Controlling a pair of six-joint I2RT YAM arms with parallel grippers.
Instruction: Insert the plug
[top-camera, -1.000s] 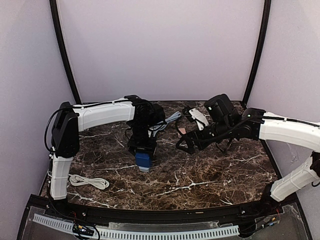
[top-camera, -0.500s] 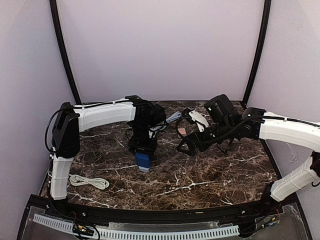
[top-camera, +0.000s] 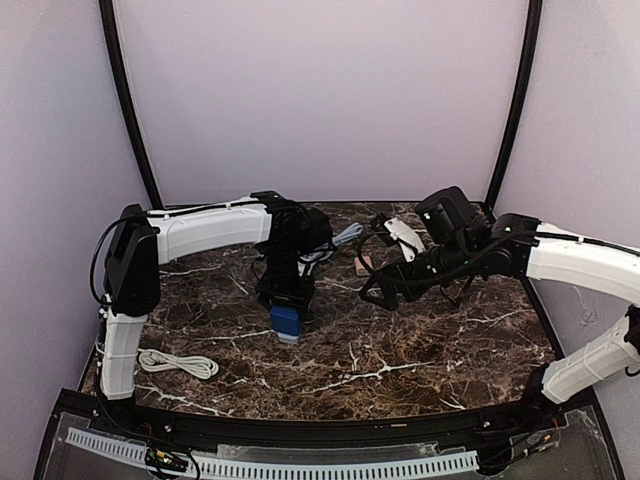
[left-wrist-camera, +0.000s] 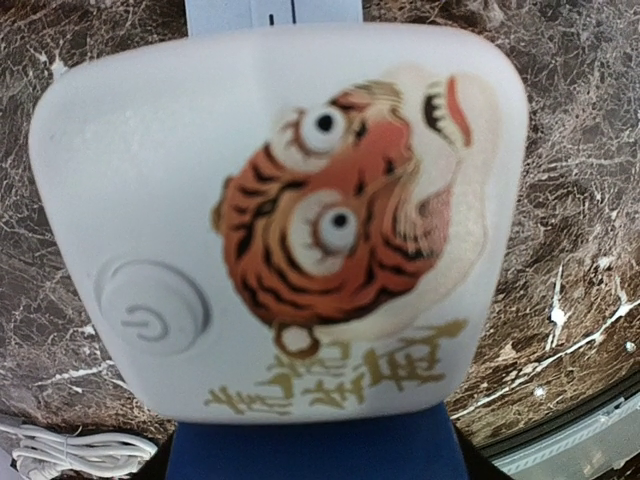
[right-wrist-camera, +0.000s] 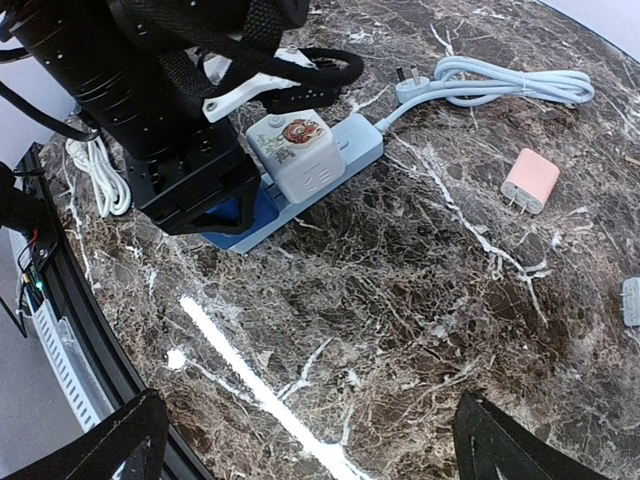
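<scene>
A white cube plug with a tiger picture and a power button sits on a blue power strip. In the right wrist view the cube stands on the strip. My left gripper stands over the strip's near end, its fingers closed on either side of the blue end. In the top view it hides the cube. My right gripper is open and empty, hovering over bare marble to the right of the strip, apart from it.
The strip's grey cable and plug lie behind it. A pink charger lies on the marble at the right, seen too in the top view. A coiled white cable lies at front left. A small grey item is at the right edge.
My right gripper has drifted slightly to the right, away from the strip. The left arm, strip and cube have not moved.
</scene>
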